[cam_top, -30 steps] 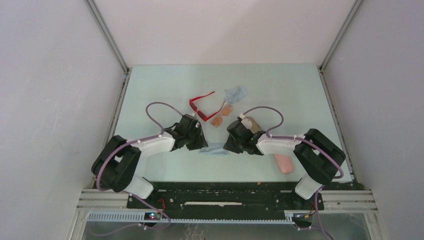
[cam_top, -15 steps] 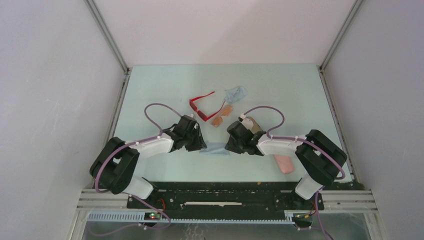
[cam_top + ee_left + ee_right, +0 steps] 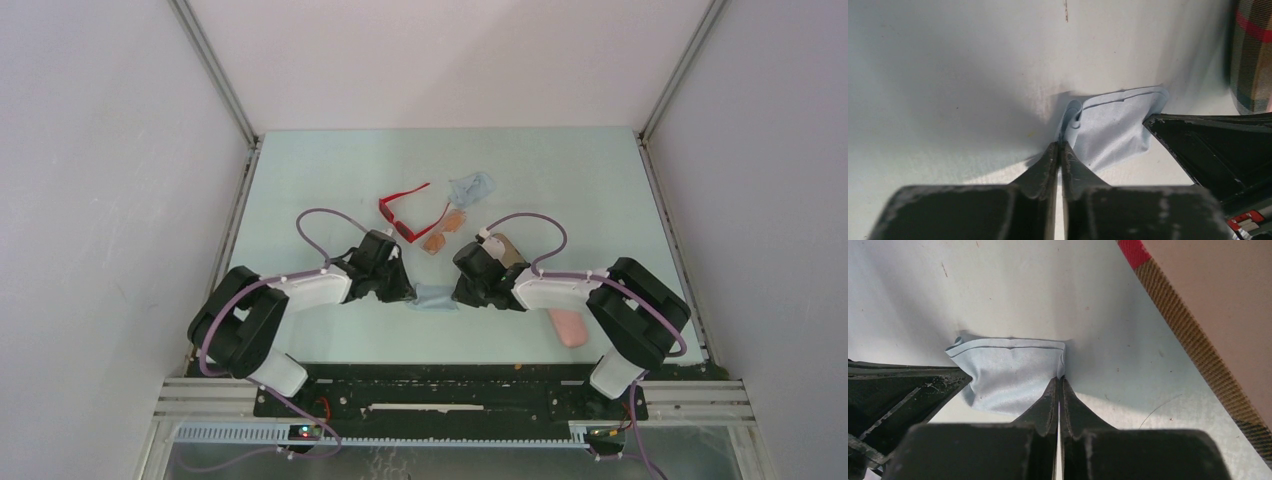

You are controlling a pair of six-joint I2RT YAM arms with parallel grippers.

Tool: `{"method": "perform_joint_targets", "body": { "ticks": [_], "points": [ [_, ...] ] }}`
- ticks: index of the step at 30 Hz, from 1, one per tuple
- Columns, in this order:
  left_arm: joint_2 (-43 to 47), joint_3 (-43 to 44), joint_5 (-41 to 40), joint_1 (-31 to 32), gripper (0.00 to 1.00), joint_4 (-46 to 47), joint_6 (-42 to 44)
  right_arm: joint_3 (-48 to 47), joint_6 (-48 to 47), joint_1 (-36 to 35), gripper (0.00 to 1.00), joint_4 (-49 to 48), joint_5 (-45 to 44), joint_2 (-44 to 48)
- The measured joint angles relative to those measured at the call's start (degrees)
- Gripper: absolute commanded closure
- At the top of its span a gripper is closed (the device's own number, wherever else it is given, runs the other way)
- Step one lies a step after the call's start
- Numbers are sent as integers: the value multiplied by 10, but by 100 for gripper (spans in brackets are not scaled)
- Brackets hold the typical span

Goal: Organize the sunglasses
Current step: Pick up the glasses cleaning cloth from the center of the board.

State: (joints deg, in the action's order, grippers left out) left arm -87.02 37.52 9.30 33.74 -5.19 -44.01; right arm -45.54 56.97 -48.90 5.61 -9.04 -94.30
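While left gripper [image 3: 404, 292] and right gripper [image 3: 462, 294] faced off mid-table up top, red sunglasses [image 3: 400, 214] and orange sunglasses [image 3: 445, 232] lay just beyond, bare table [image 3: 330, 165] behind, left wrist, jaws clamped blue cloth [image 3: 1113, 127] edge, right wrist, jaws clamped opposite corner, plaid case [image 3: 1208, 305] close.

L jaws pinch blue cloth [image 3: 1113, 125] — plaid case [image 3: 1253, 55] rt.

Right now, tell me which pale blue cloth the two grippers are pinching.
The near cloth: the left gripper and right gripper each pinch one edge of it. The far cloth sits crumpled beside the orange-lensed sunglasses, untouched.
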Motion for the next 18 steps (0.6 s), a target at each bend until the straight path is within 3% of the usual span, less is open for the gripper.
{"method": "perform_joint_targets", "body": {
  "ticks": [18],
  "points": [
    [20, -14, 19, 11, 100, -20, -15, 13, -5, -2, 100, 63, -26, 65]
  ]
}}
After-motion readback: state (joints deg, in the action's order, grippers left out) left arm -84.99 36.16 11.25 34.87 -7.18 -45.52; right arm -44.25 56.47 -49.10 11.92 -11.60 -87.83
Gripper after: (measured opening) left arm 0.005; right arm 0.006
